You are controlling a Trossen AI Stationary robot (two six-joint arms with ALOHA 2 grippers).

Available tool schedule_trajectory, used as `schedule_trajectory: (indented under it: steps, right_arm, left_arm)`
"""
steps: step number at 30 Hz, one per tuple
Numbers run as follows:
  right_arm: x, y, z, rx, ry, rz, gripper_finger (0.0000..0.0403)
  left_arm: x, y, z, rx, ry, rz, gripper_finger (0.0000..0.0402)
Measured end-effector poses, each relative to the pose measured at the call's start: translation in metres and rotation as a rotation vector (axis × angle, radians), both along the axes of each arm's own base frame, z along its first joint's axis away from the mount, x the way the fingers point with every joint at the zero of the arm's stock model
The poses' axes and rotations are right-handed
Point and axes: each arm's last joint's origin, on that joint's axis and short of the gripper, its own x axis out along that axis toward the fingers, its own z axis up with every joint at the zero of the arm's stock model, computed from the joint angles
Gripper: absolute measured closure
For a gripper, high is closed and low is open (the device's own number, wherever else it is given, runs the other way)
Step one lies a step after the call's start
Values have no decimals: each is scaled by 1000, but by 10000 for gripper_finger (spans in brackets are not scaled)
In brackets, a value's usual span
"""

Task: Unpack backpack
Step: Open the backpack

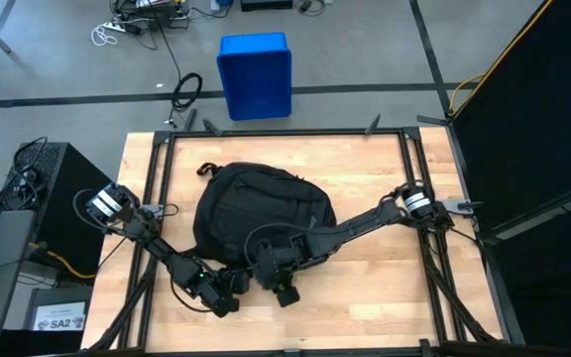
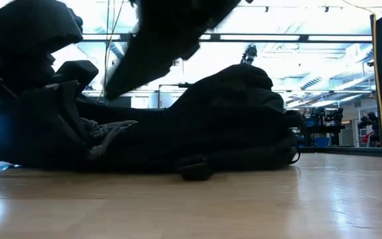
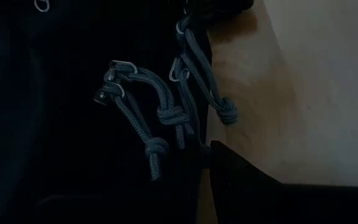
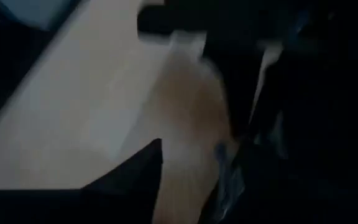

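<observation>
The backpack [image 1: 256,213] is big, black and soft, with a round top. It lies flat near the middle of the light wooden counter [image 1: 365,297]. Both dark arms reach to its side nearest the counter's front edge. The left gripper [image 1: 228,290] has its fingers pressed together beside the bag. The right gripper [image 1: 284,290] is just next to it, and its fingers are partly spread. The left wrist view shows grey knotted cords [image 3: 166,115] with small metal rings hanging on the black cloth
</observation>
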Motion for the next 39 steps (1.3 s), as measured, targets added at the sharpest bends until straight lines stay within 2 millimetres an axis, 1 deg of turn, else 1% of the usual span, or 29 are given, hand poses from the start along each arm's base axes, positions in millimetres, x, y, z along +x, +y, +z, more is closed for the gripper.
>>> schedule_trajectory:
  steps: [2, 4, 7, 9, 13, 15, 21, 23, 24, 26, 32, 39]
  right_arm:
    - [2, 2, -4, -21, -17, -17, 181]
    - [3, 1, -11, -57, -7, -48, 167]
    - [4, -2, -21, -123, 20, -94, 163]
    - [3, -4, -26, -178, 28, -127, 173]
    - [2, -7, -31, -266, 41, -175, 217]
    - [2, -8, -31, -275, 41, -182, 249]
    - [2, -7, -28, -279, 36, -185, 362]
    - [2, -7, -28, -280, 38, -184, 389]
    - [2, -7, -28, -281, 40, -183, 395]
    - [1, -7, -29, -282, 49, -186, 392]
    - [-1, -7, -29, -284, 67, -191, 349]
    - [-4, 4, -29, -318, 54, -140, 309]
  left_arm:
    - [1, 1, 0, 1, -3, 7, 401]
    - [2, 2, 0, 0, -5, 10, 401]
    - [2, 2, 0, 1, -8, 11, 401]
    - [3, 2, 1, -3, -12, 13, 401]
    - [3, 2, 1, -3, -15, 13, 401]
    - [3, 3, 1, -2, -14, 13, 401]
    - [3, 3, 0, 1, -9, 13, 401]
    - [3, 3, 0, 0, -9, 14, 401]
    - [3, 3, 0, 0, -8, 14, 401]
    - [3, 3, 1, -1, -9, 14, 401]
    - [3, 3, 1, -4, -12, 15, 401]
    - [3, 2, 1, -9, -9, 13, 401]
